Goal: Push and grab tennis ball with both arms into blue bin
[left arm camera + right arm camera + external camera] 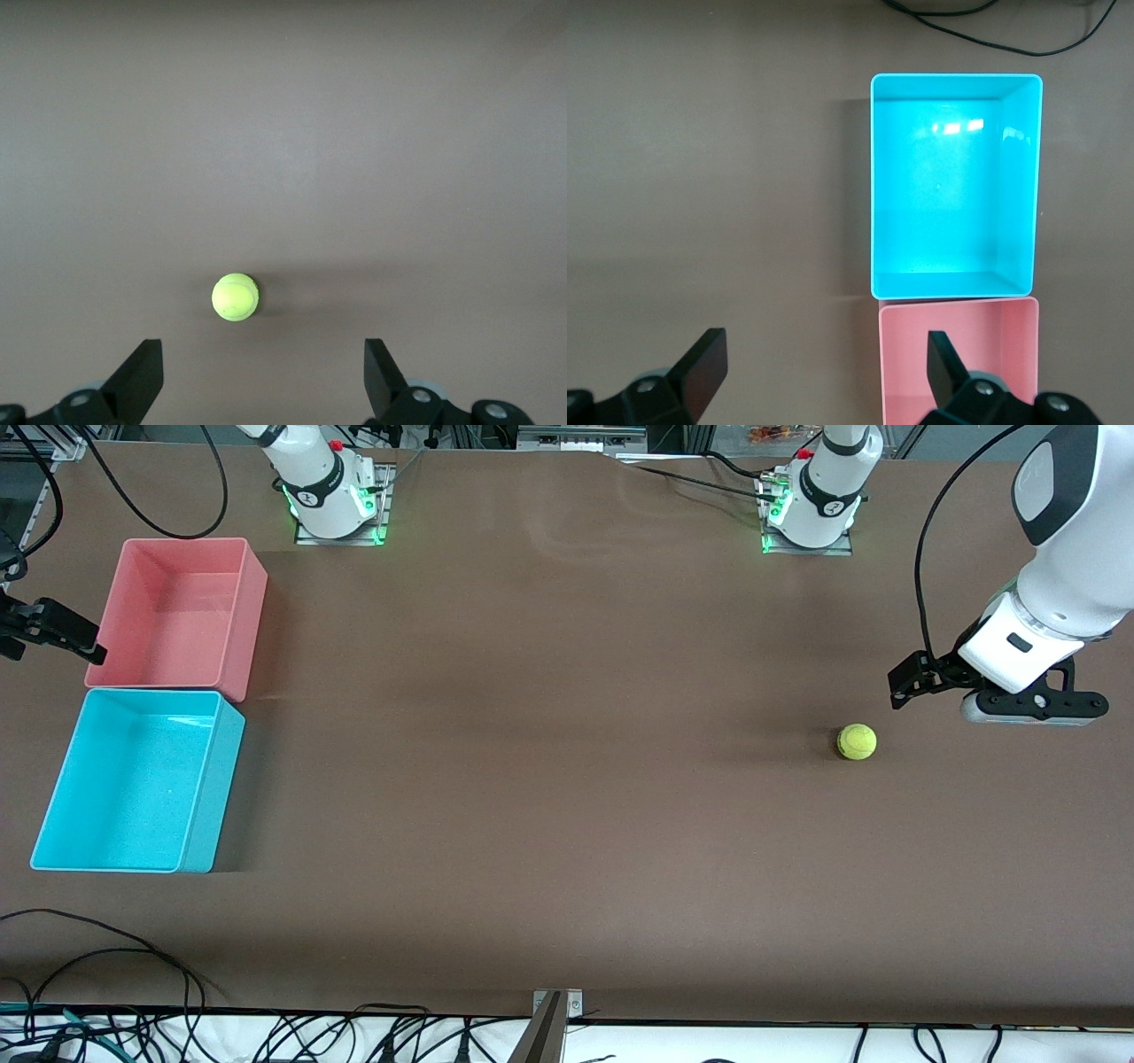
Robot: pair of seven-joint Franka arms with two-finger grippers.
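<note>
The tennis ball (857, 741) lies on the brown table toward the left arm's end. It also shows in the left wrist view as a small yellow-green ball (235, 297) just ahead of the fingertips. My left gripper (905, 686) hangs over the table close beside it, open and empty (262, 352). The blue bin (217, 797) stands at the right arm's end with nothing in it, and the right wrist view takes in its bare floor (948, 195). My right gripper (53, 638) hovers by the pink bin's outer edge, open and empty (826, 343).
A pink bin (252, 602) of like size touches the blue bin and stands farther from the front camera; it shows too as a pink box (957, 354). Loose black cables (106, 957) lie at the table's front edge. A wide stretch of brown table (549, 762) separates ball and bins.
</note>
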